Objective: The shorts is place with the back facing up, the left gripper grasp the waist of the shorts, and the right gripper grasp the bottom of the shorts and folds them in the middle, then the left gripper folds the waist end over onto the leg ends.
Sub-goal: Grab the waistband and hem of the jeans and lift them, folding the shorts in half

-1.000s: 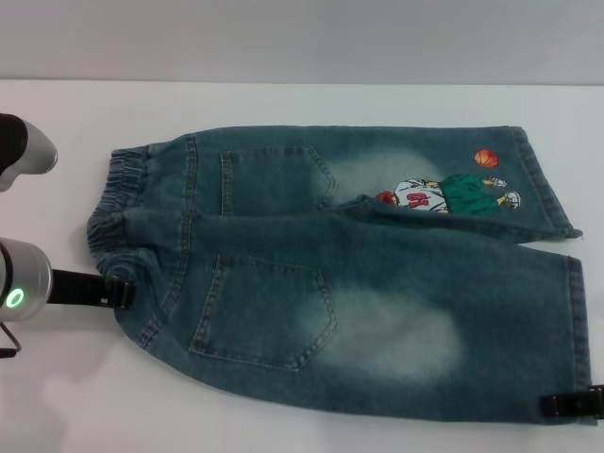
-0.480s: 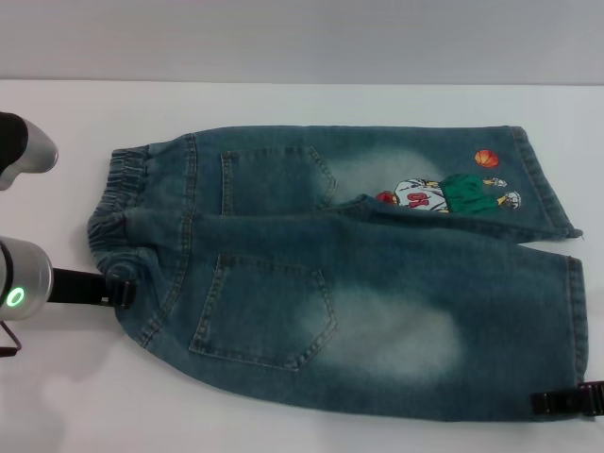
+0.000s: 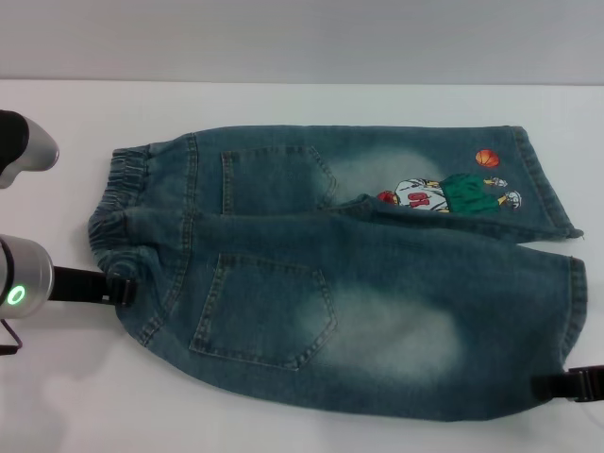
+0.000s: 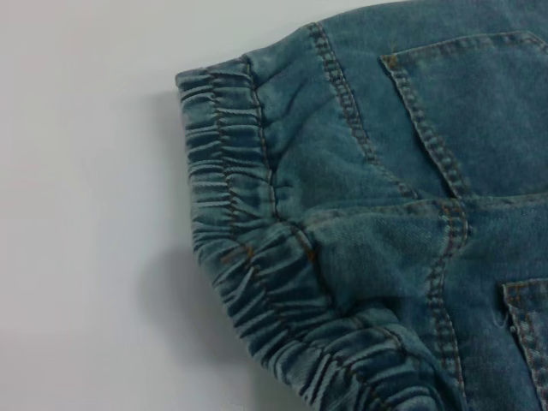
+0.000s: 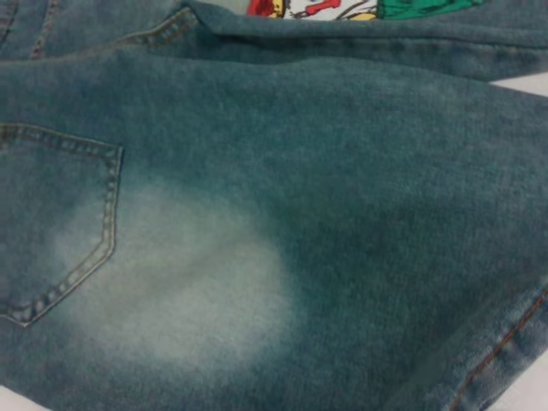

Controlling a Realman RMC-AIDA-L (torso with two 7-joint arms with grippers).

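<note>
Shorts: denim shorts (image 3: 349, 274) lie flat on the white tabletop (image 3: 283, 104), back pockets up, waist toward the robot's left, leg ends toward its right.
Waist: the elastic band (image 4: 248, 282) is gathered and rumpled, resting on the tabletop.
Far leg: carries a cartoon print (image 3: 444, 193) with a basketball near its hem.
Left gripper: the left gripper (image 3: 118, 286) sits at the near corner of the waist, touching the band; jaws look closed on the waist, though the cloth hides the tips.
Right gripper: the right gripper (image 3: 559, 385) is at the near leg's hem corner, at the picture's edge; whether its jaws are wide or narrow I cannot tell.
Right wrist view: close over the near leg, faded patch (image 5: 171, 282) beside a pocket.
</note>
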